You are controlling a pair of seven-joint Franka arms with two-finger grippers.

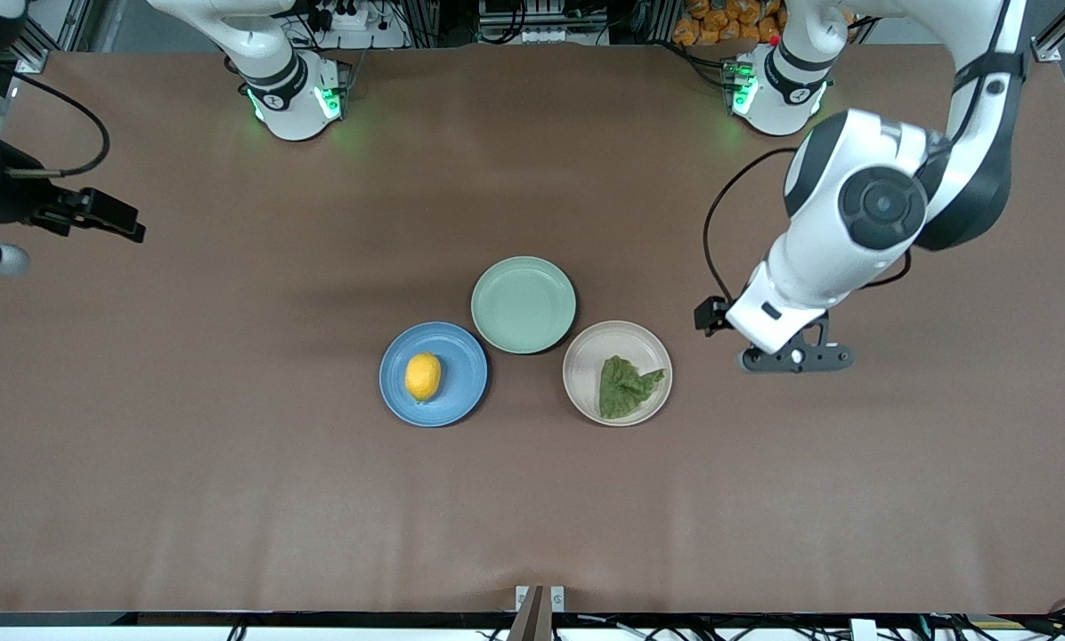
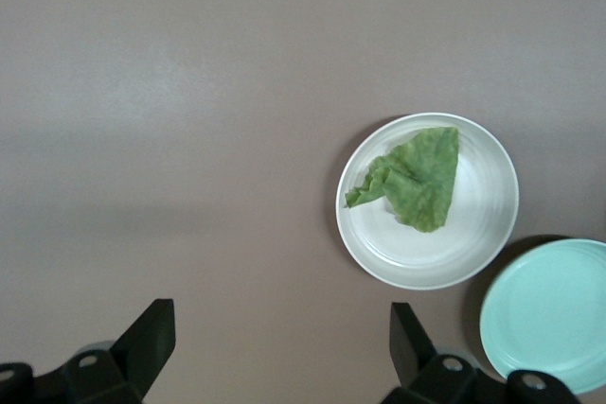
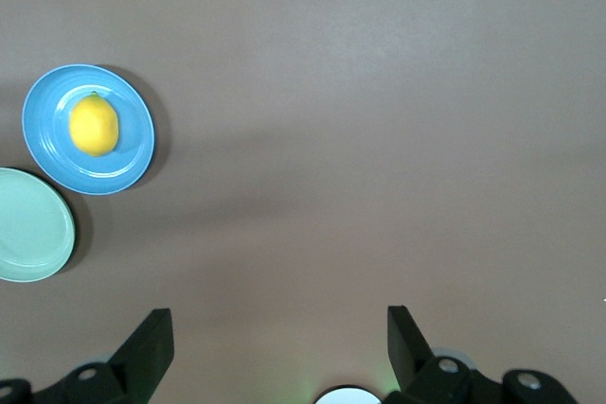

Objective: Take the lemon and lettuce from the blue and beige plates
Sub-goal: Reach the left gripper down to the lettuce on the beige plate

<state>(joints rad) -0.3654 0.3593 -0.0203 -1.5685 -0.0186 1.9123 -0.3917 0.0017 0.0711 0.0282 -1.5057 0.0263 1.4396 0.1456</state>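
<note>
A yellow lemon (image 1: 423,376) lies on the blue plate (image 1: 461,392). A crumpled green lettuce leaf (image 1: 626,385) lies on the beige plate (image 1: 586,356). My left gripper (image 1: 795,358) is open and empty over bare table beside the beige plate, toward the left arm's end. In the left wrist view its fingers (image 2: 151,338) stand wide, with the lettuce (image 2: 414,180) and beige plate (image 2: 483,243) ahead. My right gripper (image 1: 96,214) is open and empty over the table at the right arm's end. The right wrist view shows the lemon (image 3: 94,126) on the blue plate (image 3: 128,153).
An empty light green plate (image 1: 524,304) sits between the two other plates, farther from the front camera, touching or nearly touching both. It also shows in the left wrist view (image 2: 549,314) and the right wrist view (image 3: 28,224). The brown table (image 1: 230,490) surrounds them.
</note>
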